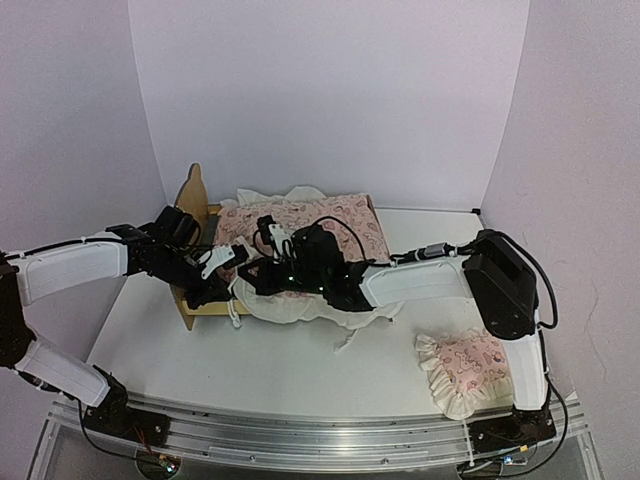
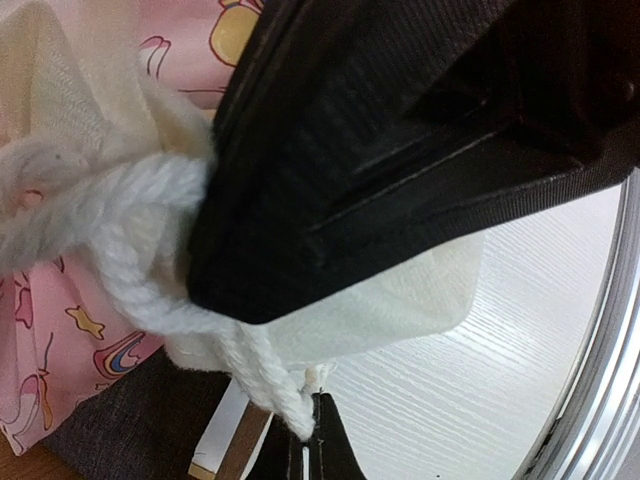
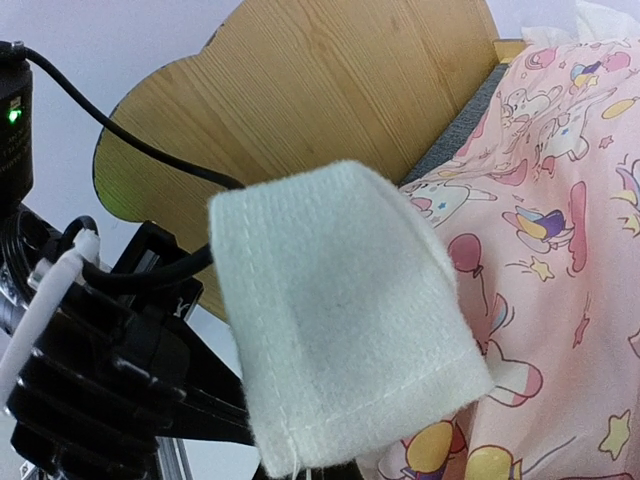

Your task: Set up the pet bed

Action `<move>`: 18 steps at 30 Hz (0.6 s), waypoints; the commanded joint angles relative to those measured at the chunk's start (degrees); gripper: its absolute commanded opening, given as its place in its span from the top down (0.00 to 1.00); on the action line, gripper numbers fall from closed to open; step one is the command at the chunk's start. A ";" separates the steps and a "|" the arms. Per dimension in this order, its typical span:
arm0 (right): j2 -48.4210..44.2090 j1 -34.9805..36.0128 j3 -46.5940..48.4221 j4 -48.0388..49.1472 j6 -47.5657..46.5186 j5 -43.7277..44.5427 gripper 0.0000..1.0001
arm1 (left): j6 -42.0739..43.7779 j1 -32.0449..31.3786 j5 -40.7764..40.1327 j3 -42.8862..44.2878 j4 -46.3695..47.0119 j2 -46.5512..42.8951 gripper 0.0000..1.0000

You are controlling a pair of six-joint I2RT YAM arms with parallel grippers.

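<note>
Pet bed [image 1: 190,195] sits at the left rear of the table [image 1: 250,365], its plywood headboard [image 3: 330,90] upright close to the left wall, with open white tabletop in front. Both arms crowd its near left corner. I read the left gripper [image 1: 213,262] as pinched tight on a twisted white cord [image 2: 130,270], and the right gripper [image 1: 262,272] as closed on a cream felt piece in front [image 3: 340,320] of the pink print cushion [image 1: 320,225] lying on the bed. A ruffled pillow [image 1: 462,368] lies well apart by the right arm's base.
</note>
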 commanded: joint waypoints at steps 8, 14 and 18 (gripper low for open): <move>-1.94 -0.20 2.59 1.08 -0.27 -0.29 1.00 | 0.70 0.12 -0.11 -0.32 1.28 -0.89 0.88; -2.21 -0.11 2.43 1.05 -0.35 -0.08 1.00 | 1.18 0.12 -0.45 -0.63 2.50 -0.29 0.80; -2.03 -0.13 2.59 0.96 -0.35 -0.08 1.00 | 0.23 0.12 0.91 -1.07 3.39 0.08 0.79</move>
